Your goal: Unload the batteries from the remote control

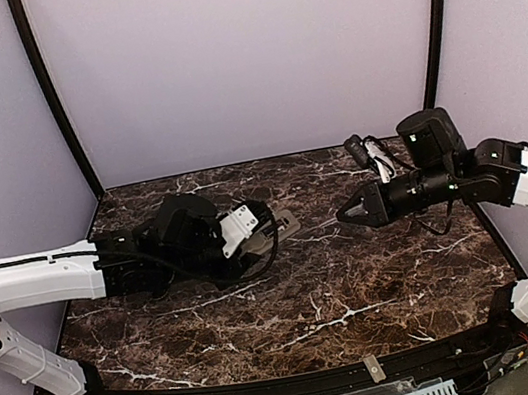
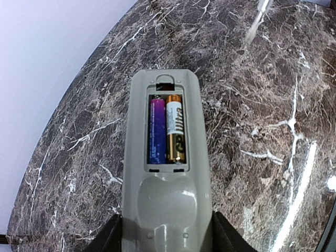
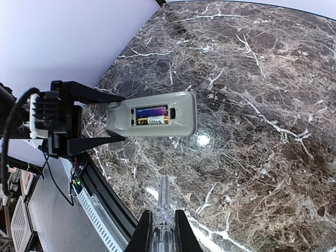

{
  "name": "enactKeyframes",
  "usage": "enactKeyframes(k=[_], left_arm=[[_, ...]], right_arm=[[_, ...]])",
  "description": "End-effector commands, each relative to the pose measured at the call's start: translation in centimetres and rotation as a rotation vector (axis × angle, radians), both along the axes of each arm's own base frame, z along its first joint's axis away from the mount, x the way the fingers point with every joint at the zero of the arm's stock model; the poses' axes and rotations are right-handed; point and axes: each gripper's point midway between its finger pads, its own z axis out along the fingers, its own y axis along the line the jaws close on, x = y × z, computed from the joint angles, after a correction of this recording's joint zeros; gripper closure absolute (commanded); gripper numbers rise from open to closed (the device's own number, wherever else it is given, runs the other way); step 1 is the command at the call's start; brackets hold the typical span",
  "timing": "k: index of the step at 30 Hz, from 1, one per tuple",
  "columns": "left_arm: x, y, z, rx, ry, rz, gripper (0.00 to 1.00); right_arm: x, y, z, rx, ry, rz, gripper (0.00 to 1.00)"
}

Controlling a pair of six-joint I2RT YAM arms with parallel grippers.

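Observation:
My left gripper (image 1: 262, 234) is shut on the near end of the remote control (image 1: 285, 224) and holds it level well over the table, grey back up. In the left wrist view the remote control (image 2: 167, 210) sits between my fingers (image 2: 111, 237), and its open recess holds a purple battery (image 2: 156, 131) and a gold battery (image 2: 176, 128) side by side. My right gripper (image 1: 353, 213) is shut on a clear thin tool (image 3: 164, 210). The tool's tip points at the remote control (image 3: 152, 114) and stops a short way from it. The batteries (image 3: 152, 115) also show in the right wrist view.
The dark marble table (image 1: 292, 304) is walled by lilac panels at the back and sides. A small black-and-white camera is mounted on my right arm. A small grey piece (image 1: 374, 368) rests on the black front rail.

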Motion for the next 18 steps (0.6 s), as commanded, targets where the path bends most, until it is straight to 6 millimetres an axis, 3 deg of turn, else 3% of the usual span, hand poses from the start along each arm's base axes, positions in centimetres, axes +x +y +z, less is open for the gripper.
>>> enactKeyframes(k=[1, 6, 11, 18], left_arm=[[-0.7, 0.5, 0.1, 0.004, -0.052, -0.061, 1.00], [-0.1, 0.4, 0.2, 0.038, -0.074, -0.056, 1.00], [0.1, 0.9, 0.1, 0.063, -0.130, -0.047, 1.00], [-0.9, 0.6, -0.1, 0.062, -0.136, -0.117, 1.00]], right_arm=[[0.3, 1.3, 3.2, 0.097, -0.067, 0.046, 1.00], [0.8, 1.3, 3.0, 0.073, -0.053, 0.020, 1.00], [0.9, 2.5, 3.2, 0.082, -0.040, 0.040, 1.00], [1.2, 3.9, 3.5, 0.080, -0.039, 0.051, 1.00]])
